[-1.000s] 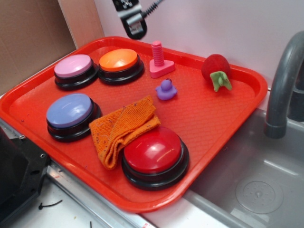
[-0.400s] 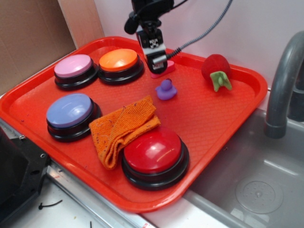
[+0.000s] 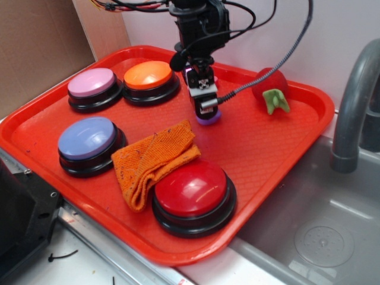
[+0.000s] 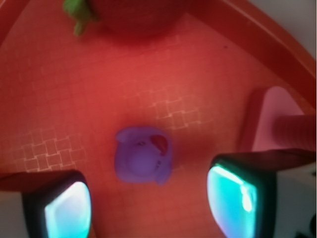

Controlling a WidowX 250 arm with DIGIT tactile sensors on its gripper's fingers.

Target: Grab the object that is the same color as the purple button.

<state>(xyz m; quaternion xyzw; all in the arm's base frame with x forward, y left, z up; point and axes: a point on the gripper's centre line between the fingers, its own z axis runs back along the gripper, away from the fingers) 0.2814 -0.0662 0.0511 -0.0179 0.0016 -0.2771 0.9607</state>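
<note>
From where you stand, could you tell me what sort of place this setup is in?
Probably a toy kitchen test bench: a grey sink basin with a faucet beside a red tray of coloured buttons.

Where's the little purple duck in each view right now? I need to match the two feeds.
Exterior: the purple duck sits mid-tray, mostly hidden beneath the gripper, right of the orange cloth.
Wrist: the duck is centre frame, between the two fingers, which stand apart on either side.
Shared landmark: the red plush strawberry, beyond the duck in both.
</note>
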